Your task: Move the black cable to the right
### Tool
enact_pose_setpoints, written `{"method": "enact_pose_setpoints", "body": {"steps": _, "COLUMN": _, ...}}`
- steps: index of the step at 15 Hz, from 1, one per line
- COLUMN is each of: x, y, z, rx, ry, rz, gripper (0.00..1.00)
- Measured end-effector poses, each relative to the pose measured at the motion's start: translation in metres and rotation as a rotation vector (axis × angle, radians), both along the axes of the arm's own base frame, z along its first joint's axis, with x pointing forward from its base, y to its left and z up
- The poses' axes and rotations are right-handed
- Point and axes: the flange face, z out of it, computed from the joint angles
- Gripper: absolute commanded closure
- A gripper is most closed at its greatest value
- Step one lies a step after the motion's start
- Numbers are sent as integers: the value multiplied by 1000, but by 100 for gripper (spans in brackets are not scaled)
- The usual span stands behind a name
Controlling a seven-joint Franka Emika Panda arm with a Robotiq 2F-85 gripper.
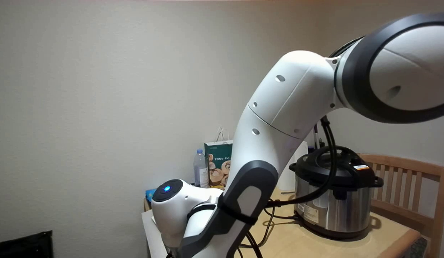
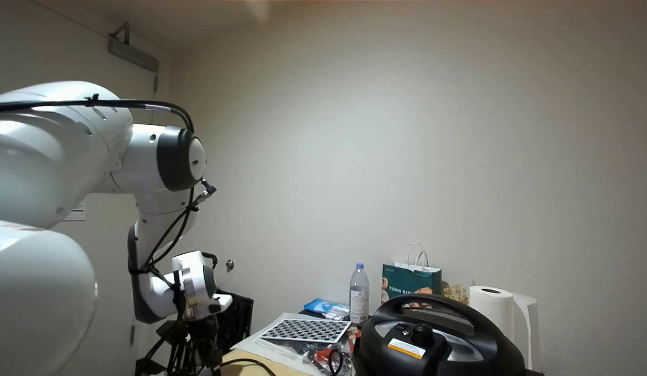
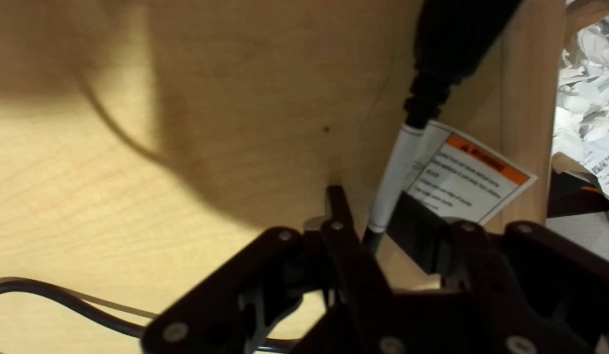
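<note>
“So, entry one: where is the black cable (image 3: 83,310) running?”

“Over the wooden table (image 3: 265,83). It is curving in at lower left of the wrist view and passing behind the gripper (image 3: 370,195); in an exterior view it is looping near the cooker pot (image 1: 340,211).”

“And the jaws?”

“Flanking a cord end (image 3: 454,39): thick black tip, blurred, with a white sleeve (image 3: 393,177) below. The fingers (image 3: 337,199) are standing one on each side. Whether they are clamping it, I cannot tell.”

“Adjoining items?”

“Warning tag (image 3: 474,172), one, white with orange heading, showing just right of the sleeve. Crumpled white paper (image 3: 587,73), showing beyond the table edge.”

“Farther out?”

“Cooker pot, silver and black, lid on, standing upright on the table. Wooden chair (image 1: 404,165), standing behind it. Bottle (image 1: 200,167), blue-capped, standing beside a green paper bag (image 1: 219,163). Checkered board (image 2: 306,330), lying on a white sheet (image 2: 248,342). Paper towel roll (image 2: 490,318), standing upright.”

“Foreground?”

“White robot arm (image 1: 279,107), one, arching in front of the table in an exterior view.”
</note>
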Motion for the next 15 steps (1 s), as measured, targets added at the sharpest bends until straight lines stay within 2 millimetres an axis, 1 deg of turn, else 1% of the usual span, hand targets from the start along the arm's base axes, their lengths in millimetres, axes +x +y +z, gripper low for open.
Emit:
{"method": "enact_pose_setpoints", "body": {"steps": 1, "x": 0, "y": 1, "z": 1, "rx": 0, "ry": -1, "rz": 4, "gripper": 100}}
{"method": "enact_pose_setpoints", "body": {"steps": 3, "x": -2, "y": 1, "z": 6, "rx": -6, "ry": 6, "rz": 41, "gripper": 96}}
{"method": "enact_pose_setpoints", "body": {"steps": 4, "x": -5, "y": -2, "z": 10, "rx": -15, "ry": 20, "rz": 78, "gripper": 96}}
{"method": "enact_pose_setpoints", "body": {"steps": 6, "x": -14, "y": -18, "z": 19, "rx": -41, "ry": 58, "rz": 162, "gripper": 96}}
{"method": "enact_pose_setpoints", "body": {"steps": 7, "x": -19, "y": -32, "z": 25, "rx": -56, "ry": 78, "rz": 197, "gripper": 83}}
{"method": "enact_pose_setpoints", "body": {"steps": 9, "x": -27, "y": -61, "z": 41, "rx": -73, "ry": 98, "rz": 206, "gripper": 83}}
{"method": "enact_pose_setpoints", "body": {"steps": 10, "x": -29, "y": -70, "z": 47, "rx": -75, "ry": 103, "rz": 204, "gripper": 83}}
{"method": "enact_pose_setpoints", "body": {"steps": 11, "x": -32, "y": -74, "z": 51, "rx": -75, "ry": 105, "rz": 204, "gripper": 83}}
{"method": "enact_pose_setpoints", "body": {"steps": 12, "x": -34, "y": -75, "z": 53, "rx": -75, "ry": 106, "rz": 205, "gripper": 96}}
{"method": "enact_pose_setpoints", "body": {"steps": 15, "x": -35, "y": -72, "z": 51, "rx": -76, "ry": 109, "rz": 209, "gripper": 96}}
